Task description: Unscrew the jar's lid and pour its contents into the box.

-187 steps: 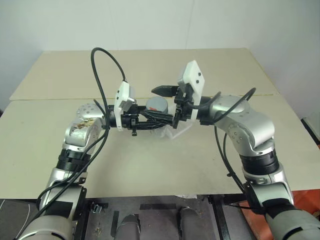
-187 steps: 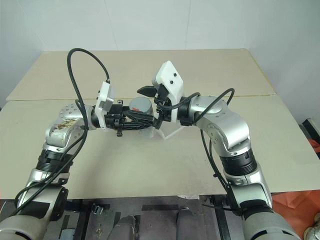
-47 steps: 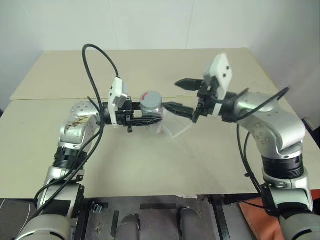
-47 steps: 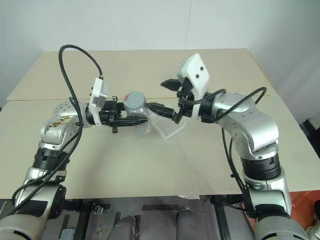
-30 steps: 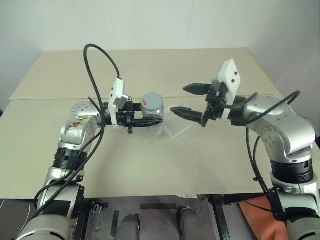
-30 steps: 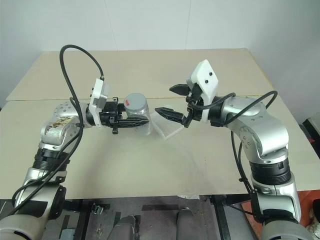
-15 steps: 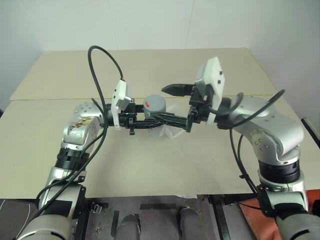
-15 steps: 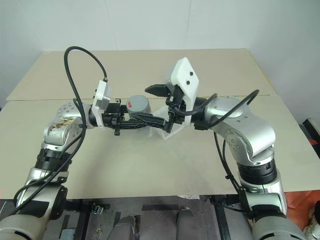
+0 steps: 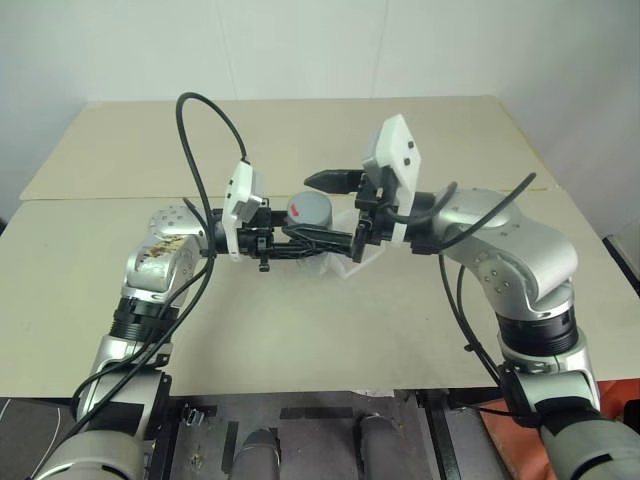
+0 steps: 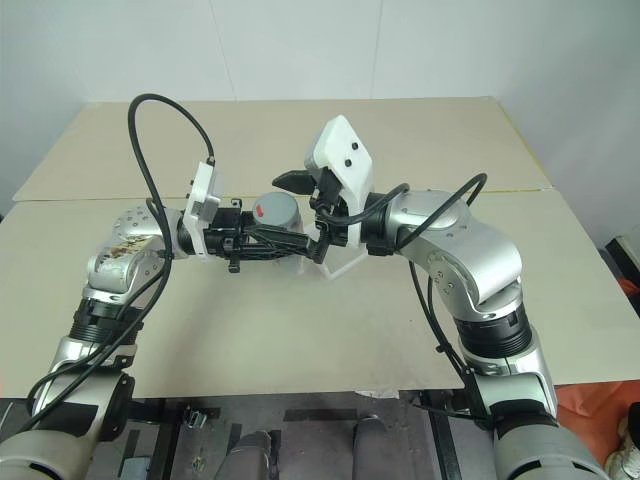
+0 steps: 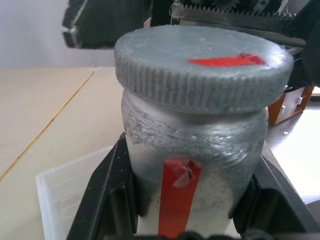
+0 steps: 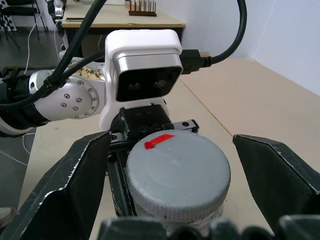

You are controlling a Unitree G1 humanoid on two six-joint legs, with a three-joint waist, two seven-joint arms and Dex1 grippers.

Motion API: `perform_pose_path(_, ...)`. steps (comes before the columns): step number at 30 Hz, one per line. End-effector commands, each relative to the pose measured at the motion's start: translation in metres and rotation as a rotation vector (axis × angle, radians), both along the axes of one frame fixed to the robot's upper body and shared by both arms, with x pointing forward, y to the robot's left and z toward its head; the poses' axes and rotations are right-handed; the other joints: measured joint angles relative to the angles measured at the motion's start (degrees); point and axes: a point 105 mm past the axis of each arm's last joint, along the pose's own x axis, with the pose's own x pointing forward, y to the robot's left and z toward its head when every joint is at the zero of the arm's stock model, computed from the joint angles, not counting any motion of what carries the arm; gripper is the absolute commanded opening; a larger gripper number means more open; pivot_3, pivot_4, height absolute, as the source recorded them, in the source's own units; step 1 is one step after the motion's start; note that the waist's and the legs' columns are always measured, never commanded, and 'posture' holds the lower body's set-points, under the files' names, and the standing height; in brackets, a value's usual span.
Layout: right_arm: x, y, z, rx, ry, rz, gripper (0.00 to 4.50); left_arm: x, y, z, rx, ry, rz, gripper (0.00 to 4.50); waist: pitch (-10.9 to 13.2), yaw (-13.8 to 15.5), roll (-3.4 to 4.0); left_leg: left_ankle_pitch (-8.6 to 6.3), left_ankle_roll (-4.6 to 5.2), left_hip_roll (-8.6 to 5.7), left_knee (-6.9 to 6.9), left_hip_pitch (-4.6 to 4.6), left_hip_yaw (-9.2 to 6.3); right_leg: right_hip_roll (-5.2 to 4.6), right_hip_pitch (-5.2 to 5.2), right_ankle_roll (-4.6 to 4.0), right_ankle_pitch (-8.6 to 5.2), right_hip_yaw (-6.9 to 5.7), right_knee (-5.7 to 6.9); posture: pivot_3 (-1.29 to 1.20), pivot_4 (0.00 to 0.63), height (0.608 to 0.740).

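My left gripper (image 10: 287,240) is shut on the jar (image 11: 192,150), holding it upright above the table. The jar is small, with a red label strip on its side. The grey lid (image 12: 177,172) with a red mark sits screwed on top, so the contents are hidden. My right gripper (image 9: 312,208) faces the left one and stands open. Its fingers (image 12: 75,175) flank the lid on both sides with a gap to it. The clear box (image 9: 347,262) lies on the table beneath and just to the right of the jar.
The beige table (image 9: 400,330) is made of two panels with a seam (image 9: 100,198) running across behind the arms. Black cables loop above both wrists. Bare tabletop lies in front of the grippers and to either side.
My right gripper, open and off to the right of the jar a second ago, has swung left and now brackets the lid. The left gripper and jar have held still.
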Motion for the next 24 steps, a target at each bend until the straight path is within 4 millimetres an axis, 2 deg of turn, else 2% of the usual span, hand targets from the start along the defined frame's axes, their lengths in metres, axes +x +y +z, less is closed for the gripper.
perform_pose_path(1, -0.005, 0.001, 0.010, 0.010, -0.042, 0.012, 3.93, -0.004, 0.000, 0.009, -0.004, -0.044, -0.010, 1.91, 0.00, -0.03, 0.00, 0.00, 0.00, 0.00, 0.00, 0.00, 0.00, 0.00, 0.00, 0.00, 0.00, 0.00, 0.00, 0.00, 0.150, 0.740)
perform_pose_path(4, -0.005, 0.001, 0.009, 0.007, -0.037, 0.010, 2.87, -0.004, 0.000, 0.009, -0.004, -0.045, -0.011, 1.91, 0.00, -0.01, 0.00, 0.00, 0.00, 0.00, 0.00, 0.00, 0.00, 0.00, 0.00, 0.00, 0.00, 0.00, 0.00, 0.00, 0.150, 0.740)
perform_pose_path(5, -0.005, 0.001, 0.008, 0.006, -0.036, 0.009, 2.72, -0.004, 0.000, 0.009, -0.004, -0.045, -0.011, 1.91, 0.00, -0.01, 0.00, 0.00, 0.00, 0.00, 0.00, 0.00, 0.00, 0.00, 0.00, 0.00, 0.00, 0.00, 0.00, 0.00, 0.150, 0.740)
perform_pose_path(12, -0.001, -0.002, 0.010, 0.022, -0.005, -0.003, 2.72, -0.004, 0.000, 0.008, -0.002, -0.043, -0.012, 1.91, 0.00, -0.02, 0.00, 0.00, 0.00, 0.00, 0.00, 0.00, 0.00, 0.00, 0.00, 0.00, 0.00, 0.00, 0.00, 0.00, 0.150, 0.740)
perform_pose_path(16, 0.002, -0.010, 0.024, 0.080, 0.046, -0.011, 2.72, -0.005, 0.001, 0.000, 0.040, -0.052, -0.013, 1.91, 0.00, -0.03, 0.00, 0.00, 0.00, 0.00, 0.00, 0.00, 0.00, 0.00, 0.00, 0.00, 0.00, 0.00, 0.00, 0.00, 0.150, 0.740)
perform_pose_path(21, 0.010, -0.029, 0.047, 0.150, 0.010, -0.093, 2.72, -0.006, 0.003, -0.002, 0.040, -0.045, -0.007, 1.91, 0.01, 0.06, 0.01, 0.00, 0.00, 0.00, -0.01, -0.01, 0.00, 0.00, 0.00, 0.00, 0.00, 0.00, 0.01, 0.00, 0.150, 0.740)
perform_pose_path(24, 0.016, -0.044, 0.055, 0.180, -0.017, -0.160, 2.72, -0.005, 0.004, -0.002, 0.038, -0.043, 0.002, 1.91, 0.01, 0.07, 0.01, 0.00, 0.00, 0.00, -0.01, 0.00, 0.00, 0.00, 0.01, 0.00, 0.00, 0.00, 0.01, 0.00, 0.150, 0.740)
